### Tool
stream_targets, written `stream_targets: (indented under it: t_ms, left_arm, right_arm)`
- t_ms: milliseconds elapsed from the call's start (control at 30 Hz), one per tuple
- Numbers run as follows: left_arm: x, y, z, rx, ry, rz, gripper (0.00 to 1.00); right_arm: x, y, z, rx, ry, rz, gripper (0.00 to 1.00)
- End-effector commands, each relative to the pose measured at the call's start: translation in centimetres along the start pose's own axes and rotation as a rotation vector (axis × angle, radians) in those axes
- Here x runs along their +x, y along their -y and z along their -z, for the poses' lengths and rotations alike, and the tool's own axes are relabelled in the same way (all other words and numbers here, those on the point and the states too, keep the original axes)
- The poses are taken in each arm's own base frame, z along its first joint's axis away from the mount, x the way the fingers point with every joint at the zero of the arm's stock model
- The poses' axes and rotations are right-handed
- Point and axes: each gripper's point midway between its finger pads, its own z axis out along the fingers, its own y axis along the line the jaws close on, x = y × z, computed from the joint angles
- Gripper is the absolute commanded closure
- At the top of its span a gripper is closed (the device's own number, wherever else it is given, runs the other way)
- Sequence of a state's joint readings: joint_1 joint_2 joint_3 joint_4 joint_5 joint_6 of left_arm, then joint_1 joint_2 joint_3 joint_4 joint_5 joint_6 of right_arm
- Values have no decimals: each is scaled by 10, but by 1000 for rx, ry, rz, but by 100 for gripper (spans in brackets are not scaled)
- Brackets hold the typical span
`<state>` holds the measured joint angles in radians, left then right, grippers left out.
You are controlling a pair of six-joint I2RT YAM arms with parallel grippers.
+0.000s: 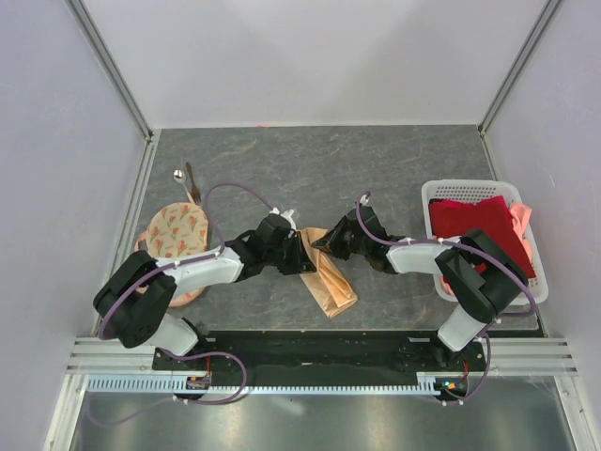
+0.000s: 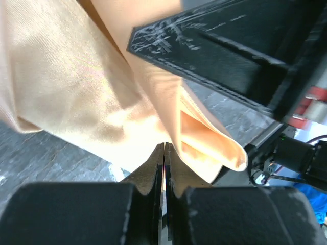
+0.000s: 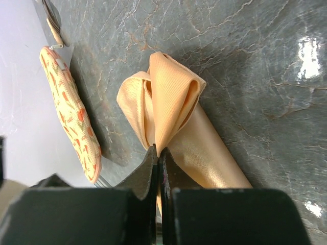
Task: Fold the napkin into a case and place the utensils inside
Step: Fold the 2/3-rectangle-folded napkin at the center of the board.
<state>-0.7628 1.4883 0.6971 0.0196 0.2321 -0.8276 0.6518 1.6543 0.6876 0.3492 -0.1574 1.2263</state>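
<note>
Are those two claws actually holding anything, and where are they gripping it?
Both pinch the napkin at its far end: the right gripper on a bunched fold, the left gripper seemingly on a thin cloth edge.

Hidden under the meeting left gripper (image 1: 302,248) and right gripper (image 1: 325,244), top view: upper end of napkin (image 1: 331,282). Partly covered by left arm (image 1: 202,271): round cream cloth (image 1: 177,228). Behind right arm (image 1: 474,272): near left corner of white basket (image 1: 465,187). Cut off by left wrist view's edges: napkin's spread.
</note>
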Motion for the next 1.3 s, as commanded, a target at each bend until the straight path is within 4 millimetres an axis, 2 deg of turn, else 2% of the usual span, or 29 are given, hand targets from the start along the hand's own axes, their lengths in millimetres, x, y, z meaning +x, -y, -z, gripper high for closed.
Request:
stream_targets:
  t_ms: [0,133,300,367,467,633,833,967,1067,1167,1267]
  left_arm:
    - [-6,-6,11,-45,21,2,93]
    - [0,-21,5,-88,6,9,93]
    - [5,-49,-16,-170,2,-7,94]
    - [2,-51,-28,-170,6,-8,94]
    - [4,-53,-34,-166,-4,-2,94]
    - [4,-55,-33,-173,2,-5,94]
    - [1,-51,-30,-165,14,-10,95]
    - [0,-48,-23,-164,10,-14,95]
    - [-3,-38,-9,-133,27,-15,94]
    - [-9,-30,12,-115,49,-1,94]
    - [-22,-28,32,-111,94,25,94]
  right_arm:
    - [-8,-17,-1,-35,30,45,100]
    - [-9,-17,-1,-28,29,64,100]
    - [-8,-21,-2,-37,21,61,100]
    - [-5,-27,-3,-56,21,41,100]
    - [1,-31,-5,-72,14,26,100]
    - [16,-21,-12,-71,-13,7,100]
    - [21,-10,-21,-65,-12,20,100]
    - [22,0,-26,-47,-9,49,100]
    - [27,10,-29,-33,-29,82,100]
    - [37,17,-33,-37,-85,137,92]
    - [47,16,-35,-75,-142,199,80]
